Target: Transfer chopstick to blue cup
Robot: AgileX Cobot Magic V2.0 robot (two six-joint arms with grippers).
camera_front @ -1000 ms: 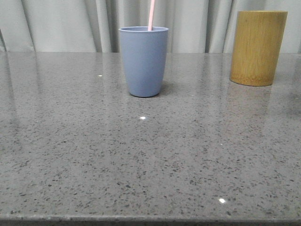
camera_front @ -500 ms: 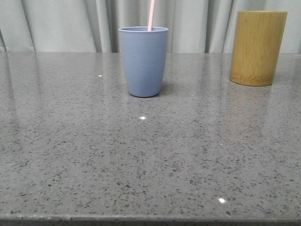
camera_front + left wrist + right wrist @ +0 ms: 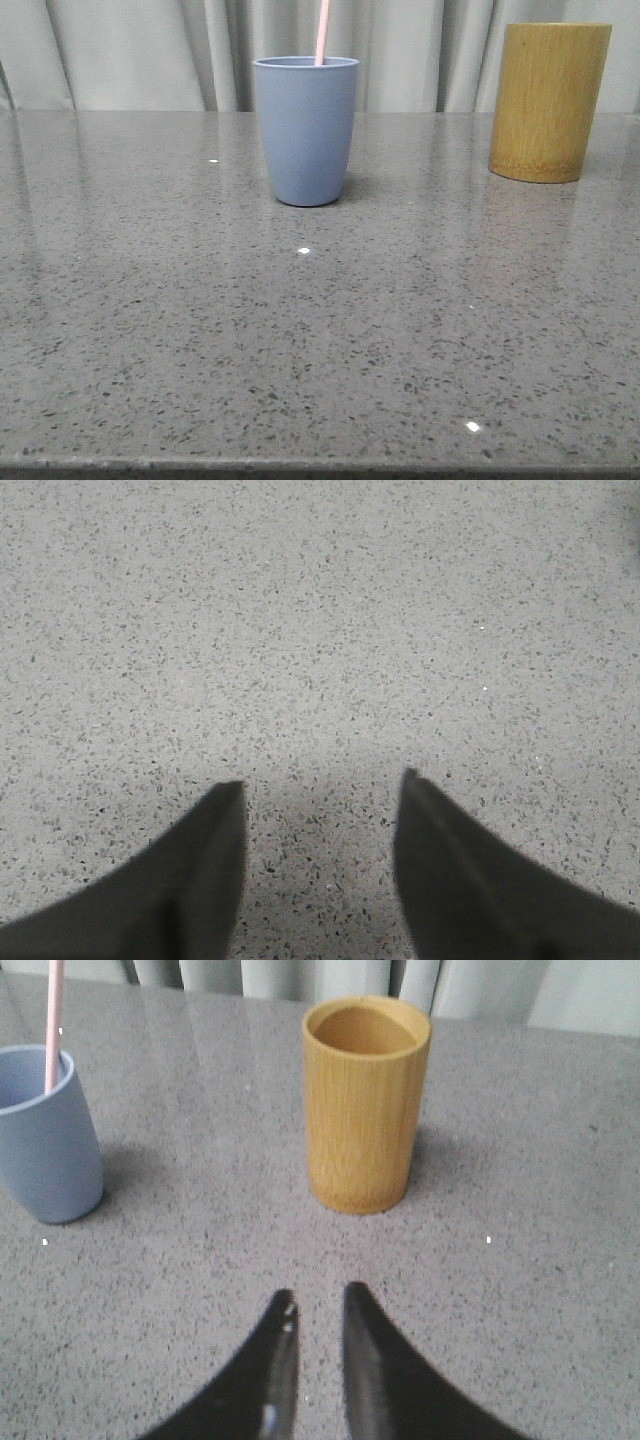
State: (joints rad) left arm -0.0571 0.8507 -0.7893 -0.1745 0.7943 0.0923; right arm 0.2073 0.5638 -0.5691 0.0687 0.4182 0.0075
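The blue cup (image 3: 305, 135) stands upright at the middle back of the table. A pale pink chopstick (image 3: 322, 30) stands in it, and only its slim upper end shows above the rim. The right wrist view shows the cup (image 3: 45, 1140) and the chopstick (image 3: 54, 1020) off to one side. My right gripper (image 3: 320, 1298) is empty, its jaws a narrow gap apart, low over the table short of the bamboo cylinder (image 3: 365, 1110). My left gripper (image 3: 322, 778) is wide open and empty over bare table. Neither gripper shows in the front view.
The tall yellow-brown bamboo cylinder (image 3: 548, 100) stands at the back right and looks empty from above. The grey speckled stone table (image 3: 300, 350) runs to a front edge at the bottom. Pale curtains hang behind it.
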